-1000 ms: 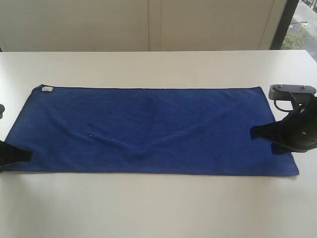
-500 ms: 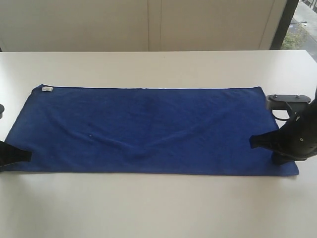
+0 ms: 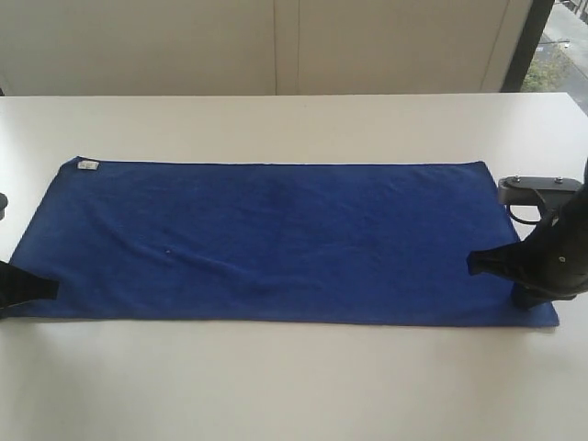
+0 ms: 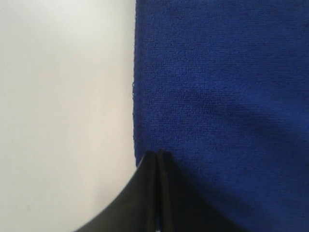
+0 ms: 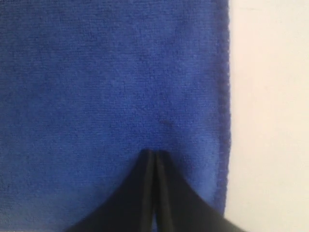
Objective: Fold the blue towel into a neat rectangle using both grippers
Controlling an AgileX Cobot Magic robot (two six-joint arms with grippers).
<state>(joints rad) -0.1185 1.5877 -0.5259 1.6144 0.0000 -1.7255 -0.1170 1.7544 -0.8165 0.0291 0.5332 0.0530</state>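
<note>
The blue towel lies spread flat and lengthwise on the white table, its white tag at the far left corner. My left gripper is shut, and its tips rest at the towel's left short edge near the front corner. The left wrist view shows those tips right on the hem of the towel. My right gripper is also shut, tips down on the towel near its right end. In the right wrist view it sits a little inside the hem of the towel. No cloth shows between either pair of jaws.
A metal bracket of the right arm hangs over the table beside the towel's right end. Bare white tabletop surrounds the towel. A wall runs behind the table, with a window at the far right.
My right gripper moved right and slightly toward the front. The diagonal wrinkles in the towel's middle flattened and its right front corner shifted a little rightward. The left gripper stayed put.
</note>
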